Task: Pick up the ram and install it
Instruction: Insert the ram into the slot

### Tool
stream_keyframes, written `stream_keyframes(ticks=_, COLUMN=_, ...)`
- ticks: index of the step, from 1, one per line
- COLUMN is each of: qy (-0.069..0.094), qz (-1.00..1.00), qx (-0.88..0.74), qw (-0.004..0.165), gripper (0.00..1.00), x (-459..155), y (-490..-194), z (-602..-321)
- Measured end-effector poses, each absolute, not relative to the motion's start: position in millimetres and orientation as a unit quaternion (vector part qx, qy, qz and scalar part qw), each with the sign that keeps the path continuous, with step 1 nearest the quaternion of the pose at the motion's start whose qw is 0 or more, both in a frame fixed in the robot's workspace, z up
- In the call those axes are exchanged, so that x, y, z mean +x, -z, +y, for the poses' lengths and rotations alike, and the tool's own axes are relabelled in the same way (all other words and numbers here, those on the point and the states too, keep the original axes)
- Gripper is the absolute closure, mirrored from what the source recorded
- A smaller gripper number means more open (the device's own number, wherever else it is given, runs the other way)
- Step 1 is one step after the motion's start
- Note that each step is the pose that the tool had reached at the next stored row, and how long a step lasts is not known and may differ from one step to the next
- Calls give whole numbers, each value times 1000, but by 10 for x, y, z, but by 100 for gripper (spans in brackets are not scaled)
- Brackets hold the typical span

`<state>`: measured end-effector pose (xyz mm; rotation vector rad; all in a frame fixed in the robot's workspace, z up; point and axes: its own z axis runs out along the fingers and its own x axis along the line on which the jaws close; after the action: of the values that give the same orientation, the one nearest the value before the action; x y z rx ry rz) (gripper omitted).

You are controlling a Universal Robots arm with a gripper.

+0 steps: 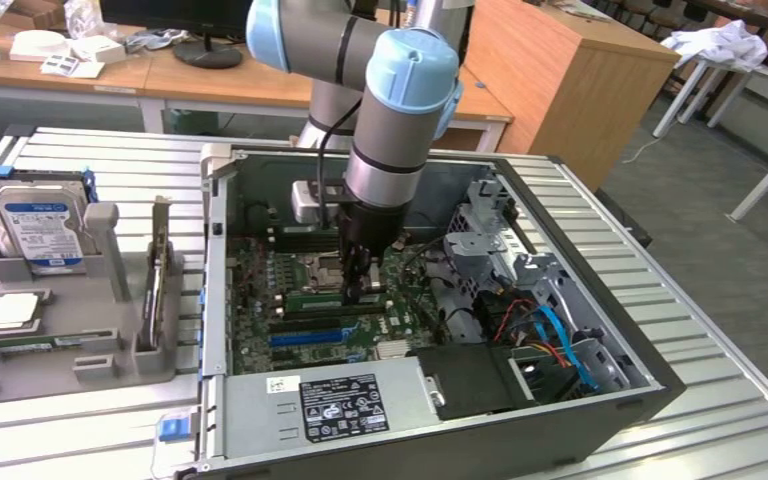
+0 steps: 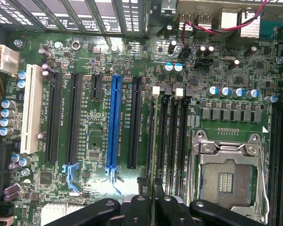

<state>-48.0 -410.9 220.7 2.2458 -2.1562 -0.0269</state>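
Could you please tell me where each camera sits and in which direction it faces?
Exterior view: off the arm, raised, looking down at an angle into the open computer case on the slatted table; the arm and gripper show.
Wrist view: on the wrist, looking straight down onto the motherboard; the gripper's black fingers show.
Shared: the motherboard, its blue slot, the empty processor socket, and the ram held in the gripper.
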Motion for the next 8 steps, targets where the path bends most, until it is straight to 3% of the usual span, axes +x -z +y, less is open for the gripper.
stream_keyframes(ticks=8, qy=9, qz=-692, qx=721, qw=14, gripper=87, x=-480, y=-2186, z=-4110)
